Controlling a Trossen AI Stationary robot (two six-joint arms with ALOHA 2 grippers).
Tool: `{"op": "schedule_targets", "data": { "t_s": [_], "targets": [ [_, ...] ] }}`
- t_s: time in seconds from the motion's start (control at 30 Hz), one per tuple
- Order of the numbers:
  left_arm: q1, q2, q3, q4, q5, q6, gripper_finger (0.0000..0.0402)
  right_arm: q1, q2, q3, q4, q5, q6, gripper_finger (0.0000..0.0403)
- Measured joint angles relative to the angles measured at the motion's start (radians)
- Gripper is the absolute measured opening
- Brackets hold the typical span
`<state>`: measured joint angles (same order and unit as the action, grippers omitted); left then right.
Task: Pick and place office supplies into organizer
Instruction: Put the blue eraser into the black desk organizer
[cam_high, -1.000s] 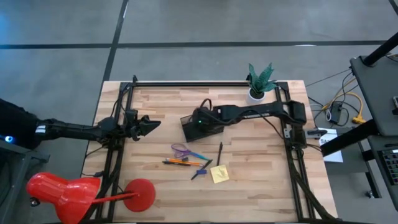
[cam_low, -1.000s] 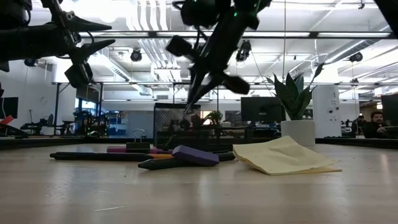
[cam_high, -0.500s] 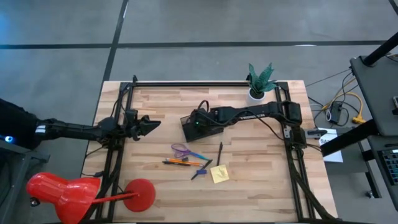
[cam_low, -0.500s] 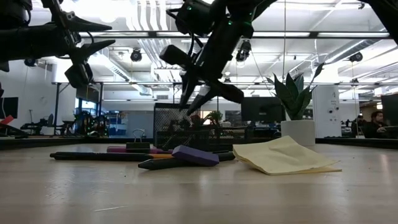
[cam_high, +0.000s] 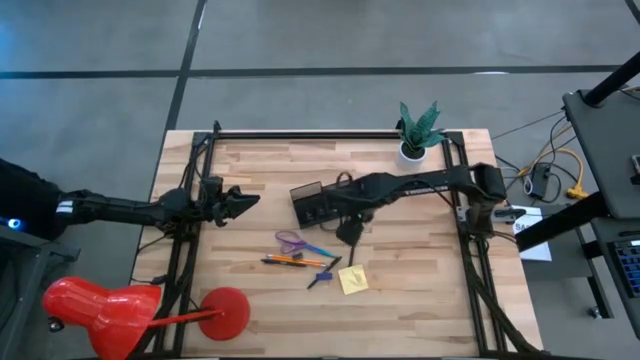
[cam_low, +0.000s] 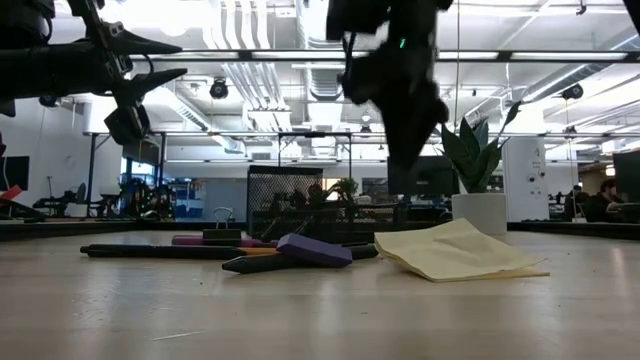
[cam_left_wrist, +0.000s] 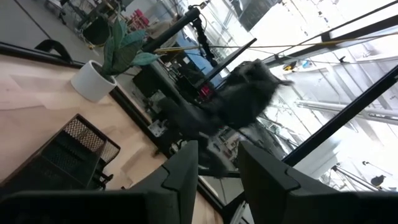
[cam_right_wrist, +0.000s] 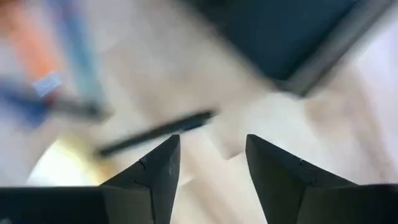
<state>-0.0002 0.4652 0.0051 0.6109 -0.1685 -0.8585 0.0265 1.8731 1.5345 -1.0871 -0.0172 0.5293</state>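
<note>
Right claw (cam_high: 347, 232) is seen released, empty, hovering just beside the black organizer (cam_high: 312, 203) mid-counter (cam_high: 420, 290). Remaining supplies lie nearby: scissors (cam_high: 291, 240), sticky-note pad (cam_high: 352, 280). Left claw (cam_high: 246, 200) parked at counter's left edge, apparently parted, nothing held.

You see a worktop (cam_high: 250, 300) of pale wood planks, matt, with visible grain. The organizer (cam_high: 318, 203) has black mesh walls that look like metal wire. The sticky-note pad (cam_high: 353, 280) is yellow paper, its top sheets curled. The scissors (cam_high: 291, 240) have smooth purple plastic handles. The plant pot (cam_high: 411, 152) looks smooth, white and matt. The lamp (cam_high: 110, 312) beside the worktop has a glossy red shell. The right gripper (cam_right_wrist: 208, 162) shows matt dark plastic fingers.
</note>
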Motion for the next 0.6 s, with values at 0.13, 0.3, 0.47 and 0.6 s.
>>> {"op": "schedule_targets", "data": {
  "t_s": [0.13,0.3,0.47,0.6],
  "targets": [
    [0.000,-0.002,0.000,0.000,0.023,0.000,0.0099,0.071,-0.002,0.000,0.071,0.032,-0.265,0.0173],
    [-0.001,-0.001,0.000,0.000,0.043,0.001,0.0099,0.140,0.039,0.000,0.191,0.047,-0.557,0.0173],
    [-0.001,0.002,0.000,-0.001,0.044,0.001,0.0099,0.183,0.107,-0.001,0.258,0.044,-0.613,0.0173],
    [0.000,0.012,0.000,-0.001,0.045,0.001,0.0099,0.208,0.163,-0.002,0.289,0.043,-0.557,0.0174]
  ]
}}
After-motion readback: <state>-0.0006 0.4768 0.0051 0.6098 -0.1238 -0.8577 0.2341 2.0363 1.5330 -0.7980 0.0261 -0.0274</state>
